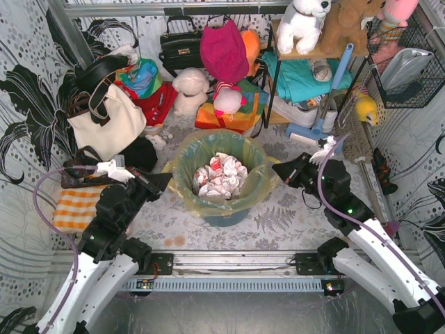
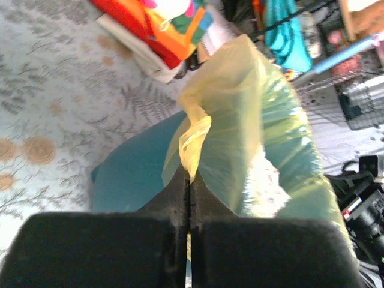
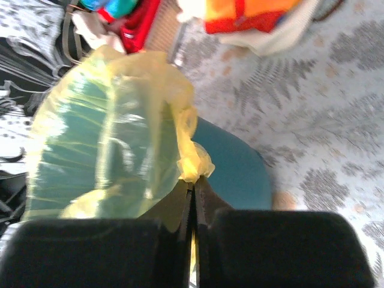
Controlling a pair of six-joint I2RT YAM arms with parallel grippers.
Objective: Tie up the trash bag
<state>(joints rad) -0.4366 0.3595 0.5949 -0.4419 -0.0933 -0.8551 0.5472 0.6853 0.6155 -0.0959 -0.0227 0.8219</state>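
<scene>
Left arm (image 1: 97, 240) and right arm (image 1: 368, 229) are reaching inward from the near edge of the bench (image 1: 288, 209), one to each side of the bin (image 1: 226, 214). Bin: round, teal, standing upright mid-bench between the two wrists.

Trash bag (image 1: 259, 182) is sitting inside the bin as a liner, its top folding out over the lip. Film is looking thin, translucent, yellow-green, wrinkled and slack. Crumpled white-and-red paper waste (image 1: 220, 176) is showing in the open mouth. Not yet tied.

Left gripper (image 2: 189, 175) is pinching a bunched tab of bag rim at the bin's left side, jaws meeting with only film between them. Right gripper (image 3: 192, 183) is doing the same at the right side, a small yellow pucker standing just above its tips.

Key relation: bag is lying directly between the grippers, the line joining the two pinches running left to right across the mouth. Neither arm is nearer; each is holding its own side.

Judgement: next move is calling for both tabs lifting off the lip and coming together over the waste so they can cross. Risk: thin film tearing or slipping out.
</scene>
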